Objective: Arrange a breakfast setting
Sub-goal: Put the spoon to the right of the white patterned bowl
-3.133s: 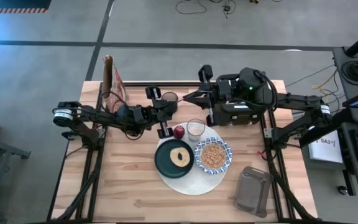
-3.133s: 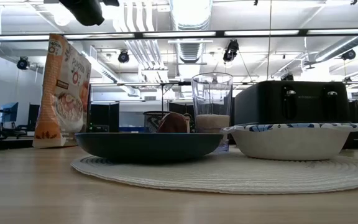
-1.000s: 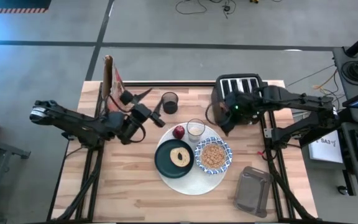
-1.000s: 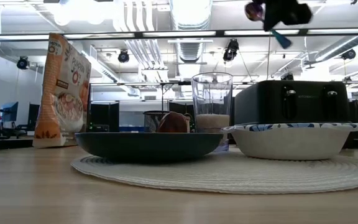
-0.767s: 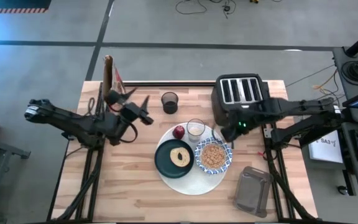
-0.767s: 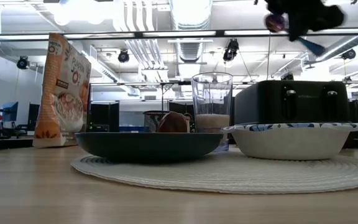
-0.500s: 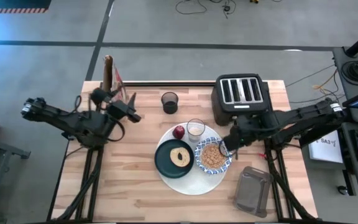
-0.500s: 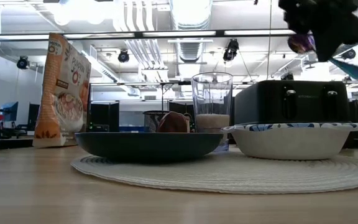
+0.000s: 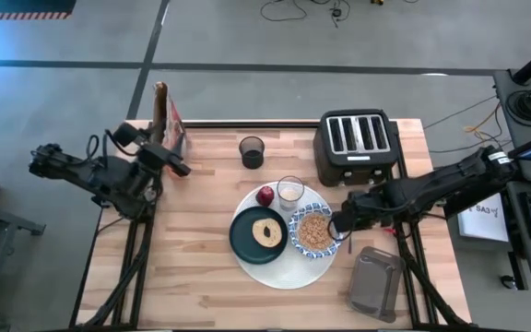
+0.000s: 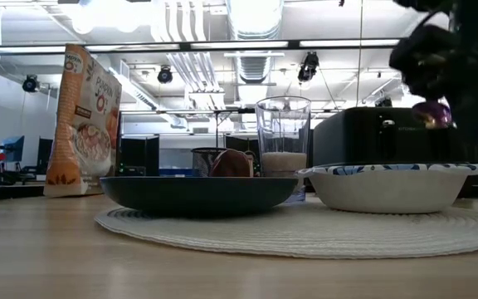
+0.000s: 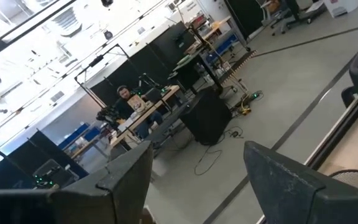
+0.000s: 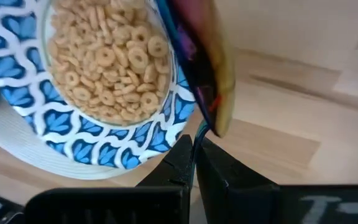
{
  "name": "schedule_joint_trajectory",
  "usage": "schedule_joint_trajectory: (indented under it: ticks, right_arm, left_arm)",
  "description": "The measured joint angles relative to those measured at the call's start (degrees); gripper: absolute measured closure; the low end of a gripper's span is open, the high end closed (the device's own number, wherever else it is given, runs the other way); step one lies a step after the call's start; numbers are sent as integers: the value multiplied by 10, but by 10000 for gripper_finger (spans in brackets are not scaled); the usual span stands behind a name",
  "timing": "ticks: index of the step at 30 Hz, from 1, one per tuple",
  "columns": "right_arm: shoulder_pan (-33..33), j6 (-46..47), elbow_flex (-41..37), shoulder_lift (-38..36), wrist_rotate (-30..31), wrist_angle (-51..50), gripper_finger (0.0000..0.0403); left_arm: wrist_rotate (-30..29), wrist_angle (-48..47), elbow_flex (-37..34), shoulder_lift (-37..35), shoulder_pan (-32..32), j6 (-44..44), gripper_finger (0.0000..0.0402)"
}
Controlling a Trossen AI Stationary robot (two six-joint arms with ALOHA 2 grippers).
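The right wrist view shows the right end effector (image 12: 193, 163) pinching the spoon (image 12: 197, 68) beside the cereal-filled bowl (image 12: 114, 93).

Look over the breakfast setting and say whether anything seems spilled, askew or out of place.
Nothing stands out. The cereal sits inside the patterned bowl, none on the mat. The right tool holds a spoon beside the bowl.

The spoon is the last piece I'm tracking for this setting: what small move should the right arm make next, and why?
Probably lower the spoon onto the table just beside the patterned bowl and release. The right gripper is shut on the spoon's handle and hovers just outside the bowl's rim, above the table, while the left gripper waits near the cereal bag.
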Motion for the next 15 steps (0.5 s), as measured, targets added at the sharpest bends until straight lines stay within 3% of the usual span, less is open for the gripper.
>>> schedule_joint_trajectory:
  ticks: [15]
  right_arm:
    - [1, 31, -69, 35, -92, 112, 395]
  left_arm:
    - [0, -43, 0, -49, 0, 0, 166]
